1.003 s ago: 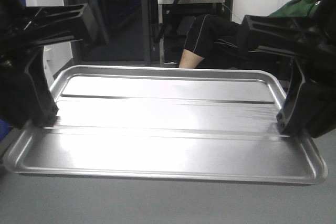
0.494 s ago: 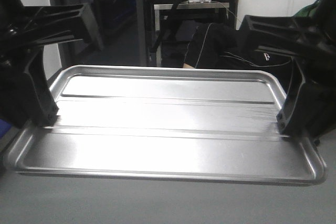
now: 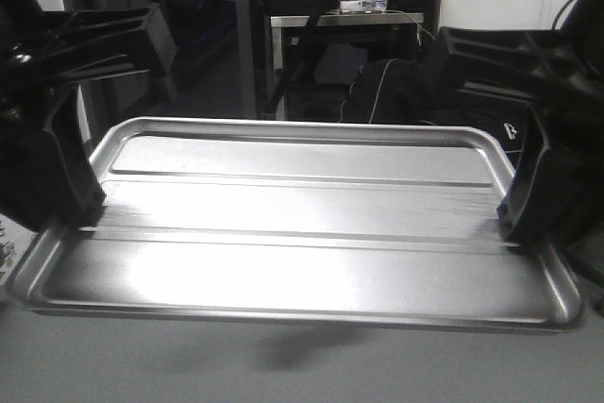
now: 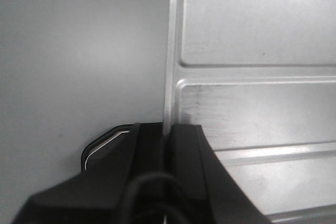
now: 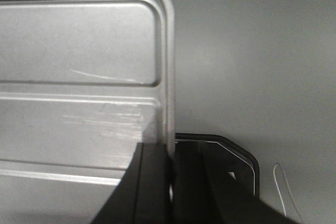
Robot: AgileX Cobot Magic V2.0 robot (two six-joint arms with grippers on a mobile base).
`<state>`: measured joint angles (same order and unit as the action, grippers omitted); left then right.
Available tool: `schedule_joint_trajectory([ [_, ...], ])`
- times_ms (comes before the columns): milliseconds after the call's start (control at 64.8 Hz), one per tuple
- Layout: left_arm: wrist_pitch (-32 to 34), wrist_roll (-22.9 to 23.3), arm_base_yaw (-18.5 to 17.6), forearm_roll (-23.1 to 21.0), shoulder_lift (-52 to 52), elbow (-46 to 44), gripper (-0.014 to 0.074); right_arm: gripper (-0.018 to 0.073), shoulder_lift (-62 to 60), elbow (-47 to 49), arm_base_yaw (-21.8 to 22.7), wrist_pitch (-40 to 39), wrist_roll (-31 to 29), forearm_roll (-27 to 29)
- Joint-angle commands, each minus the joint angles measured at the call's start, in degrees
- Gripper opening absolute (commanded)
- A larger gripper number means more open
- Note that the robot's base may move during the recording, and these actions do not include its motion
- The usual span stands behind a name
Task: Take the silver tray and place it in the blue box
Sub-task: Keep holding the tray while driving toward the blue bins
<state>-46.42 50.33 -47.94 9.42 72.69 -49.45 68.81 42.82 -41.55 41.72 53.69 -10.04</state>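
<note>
Two pincers hold the silver tray (image 3: 302, 233) by its short ends. The left pincer (image 4: 167, 135) is clamped on the tray's left rim and the right pincer (image 5: 169, 153) on its right rim, each with one finger inside the rim and one outside. The tray lies level over the grey floor (image 3: 302, 379), where a dim shadow falls just below its near rim.
</note>
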Motion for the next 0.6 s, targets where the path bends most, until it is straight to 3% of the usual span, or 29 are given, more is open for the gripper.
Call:
schedule_joint_trajectory([
  [0,-2.4,-0.3,0.1,3.3,-1.5,-1.1,-0.0104,0.0063,-1.4,1.1,0.3,2.4,-0.1,-3.9],
  [586,-2.4,-0.3,0.1,3.3,-1.5,-1.1,-0.0104,0.0063,-1.4,1.1,0.3,2.4,-0.1,-3.9],
])
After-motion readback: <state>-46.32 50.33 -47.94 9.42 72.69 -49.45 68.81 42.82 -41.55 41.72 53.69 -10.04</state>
